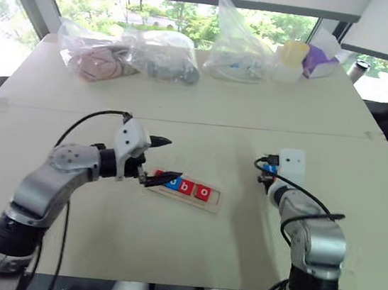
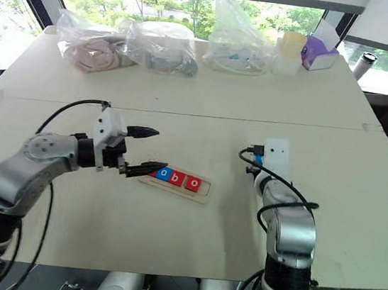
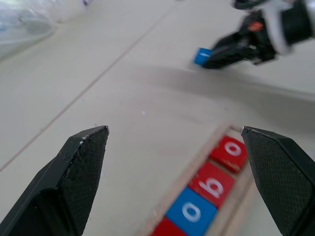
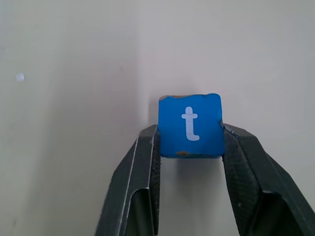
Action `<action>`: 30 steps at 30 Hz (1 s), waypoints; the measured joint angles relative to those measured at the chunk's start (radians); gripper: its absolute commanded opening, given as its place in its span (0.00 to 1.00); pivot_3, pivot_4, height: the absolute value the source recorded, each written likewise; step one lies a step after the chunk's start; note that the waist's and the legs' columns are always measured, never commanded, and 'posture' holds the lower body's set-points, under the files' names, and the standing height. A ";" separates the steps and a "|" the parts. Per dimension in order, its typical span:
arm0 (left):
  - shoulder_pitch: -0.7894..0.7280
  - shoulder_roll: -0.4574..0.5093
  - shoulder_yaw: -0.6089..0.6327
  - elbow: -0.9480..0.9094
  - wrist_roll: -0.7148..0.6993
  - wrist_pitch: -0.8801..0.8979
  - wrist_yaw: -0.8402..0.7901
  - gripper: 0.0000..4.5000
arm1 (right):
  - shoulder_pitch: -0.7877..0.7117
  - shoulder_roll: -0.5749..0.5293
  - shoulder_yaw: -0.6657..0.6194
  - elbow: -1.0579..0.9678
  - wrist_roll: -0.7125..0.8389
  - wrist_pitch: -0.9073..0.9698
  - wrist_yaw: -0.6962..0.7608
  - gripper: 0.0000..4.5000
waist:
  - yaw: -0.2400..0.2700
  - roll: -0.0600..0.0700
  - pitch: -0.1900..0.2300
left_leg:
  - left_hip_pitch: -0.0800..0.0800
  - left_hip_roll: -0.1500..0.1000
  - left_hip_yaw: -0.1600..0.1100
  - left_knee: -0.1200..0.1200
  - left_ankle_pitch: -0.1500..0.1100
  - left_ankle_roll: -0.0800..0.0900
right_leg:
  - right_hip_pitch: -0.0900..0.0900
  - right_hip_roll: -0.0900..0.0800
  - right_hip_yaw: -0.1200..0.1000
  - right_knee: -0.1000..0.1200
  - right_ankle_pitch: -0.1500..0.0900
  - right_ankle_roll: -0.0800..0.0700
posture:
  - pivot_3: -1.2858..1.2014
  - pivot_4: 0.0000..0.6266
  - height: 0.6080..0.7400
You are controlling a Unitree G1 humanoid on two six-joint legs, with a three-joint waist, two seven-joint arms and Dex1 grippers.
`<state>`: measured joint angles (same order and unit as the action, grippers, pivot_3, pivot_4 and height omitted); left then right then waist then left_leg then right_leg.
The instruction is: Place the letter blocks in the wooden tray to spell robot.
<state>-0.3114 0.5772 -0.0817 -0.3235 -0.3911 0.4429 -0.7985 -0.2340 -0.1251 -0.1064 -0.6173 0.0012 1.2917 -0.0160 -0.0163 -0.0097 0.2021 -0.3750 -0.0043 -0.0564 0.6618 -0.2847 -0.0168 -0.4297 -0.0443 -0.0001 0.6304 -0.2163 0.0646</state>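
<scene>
Right wrist view gave you the clearest fact: your right gripper (image 4: 191, 142) was clamped on the blue "t" block (image 4: 191, 125), one black finger pressed against each side edge, the white letter facing the camera and the pale table (image 4: 74, 98) behind it. From the head camera you could see that same gripper (image 1: 269, 173) over the table to the right of the wooden tray (image 1: 209, 203), well apart from it, with a glimpse of blue at its tip.

Your left gripper (image 3: 177, 172) was spread wide with nothing between its fingers. It hung just over the left end of the tray, its lower finger crossing the tray's first slot in the head views. Beneath it the tray lay slightly angled on the table and held a row of tiles: a red tile (image 3: 170, 229) partly cut off at the near end, whose letter you could not read, then a blue "o" (image 3: 192, 211), a red "b" (image 3: 212, 182) and a red "o" (image 3: 229, 152). The slot at the tray's right end was bare wood.

Several clear plastic bags (image 1: 163, 54) sat along the table's far edge.
</scene>
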 measured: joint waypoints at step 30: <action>0.022 0.115 -0.060 -0.117 -0.078 0.052 -0.224 1.00 | 0.208 -0.403 -0.214 -0.103 0.293 -0.334 0.666 0.99 | 0.001 -0.001 0.001 | 0.000 0.001 0.000 0.000 -0.001 0.002 | 0.004 0.002 -0.003 -0.006 -0.005 0.002 | 0.52 0.24 1.00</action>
<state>-0.2898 0.6918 -0.1413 -0.4405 -0.4687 0.4948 -1.0223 -0.0263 -0.5281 -0.3201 -0.7203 0.2943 0.9574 0.6502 -0.0150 -0.0102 0.2028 -0.3748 -0.0031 -0.0564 0.6615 -0.2862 -0.0145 -0.4253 -0.0426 -0.0036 0.6240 -0.2213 0.0663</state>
